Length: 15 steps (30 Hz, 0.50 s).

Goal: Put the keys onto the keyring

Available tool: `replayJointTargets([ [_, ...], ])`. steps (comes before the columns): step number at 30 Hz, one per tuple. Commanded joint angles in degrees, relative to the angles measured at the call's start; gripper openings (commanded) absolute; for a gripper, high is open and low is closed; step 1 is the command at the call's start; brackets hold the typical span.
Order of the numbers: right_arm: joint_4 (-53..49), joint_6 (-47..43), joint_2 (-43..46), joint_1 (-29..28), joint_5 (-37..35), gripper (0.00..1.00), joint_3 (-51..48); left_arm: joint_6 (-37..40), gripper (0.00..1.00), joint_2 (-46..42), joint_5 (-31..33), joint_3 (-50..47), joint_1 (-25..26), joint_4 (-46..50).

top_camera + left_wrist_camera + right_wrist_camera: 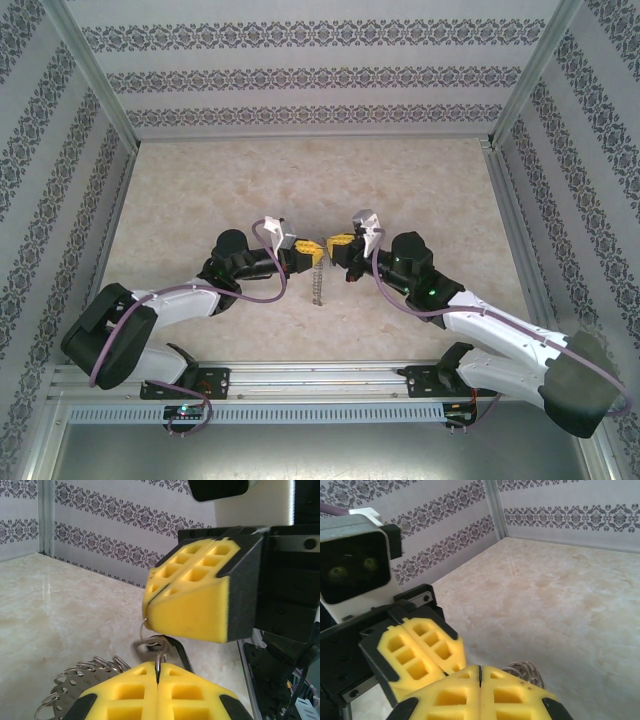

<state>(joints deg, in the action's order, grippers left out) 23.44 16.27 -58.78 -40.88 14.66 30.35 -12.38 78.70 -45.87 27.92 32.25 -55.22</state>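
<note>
the left tool and the right tool meet tip to tip above the middle of the surface. both are fully closed. the left tool pinches the thin rim of the keyring, which hangs edge-on straight down from its pads, lifted off the surface. in the left wrist view the ring's fringe of small silvery links fans out just beside those pads. the right tool's pads are pressed together, and a thin wire loop peeks out at their tip. i cannot tell whether that loop is gripped or only lies against them.

just below the right tool, close to the ring's rim, sits a small silver-and-black piece that is probably the key. its outline is too blurred to be sure, or to say what holds it.

the step in hand looks like threading at the rim. it calls for the left tool to keep the hoop steady and upright while the right works in small, slow moves along the rim's line. a sideways pull could twist the thin ring out of the pads. the key is tiny, so a slack grip may drop it.

the only holder here is the keyring itself, carrying its links all round.
</note>
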Motion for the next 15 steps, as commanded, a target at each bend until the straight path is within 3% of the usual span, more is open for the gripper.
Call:
replayJointTargets([
  [1,2.56,0.53,-0.17,0.8,0.83,0.0,-1.34,0.87,0.0,-2.04,0.24,2.04,0.82,-1.23],
  [15,1.43,1.04,4.96,0.9,3.1,0.0,-2.14,1.49,0.0,-2.06,0.42,2.47,0.88,0.13],
])
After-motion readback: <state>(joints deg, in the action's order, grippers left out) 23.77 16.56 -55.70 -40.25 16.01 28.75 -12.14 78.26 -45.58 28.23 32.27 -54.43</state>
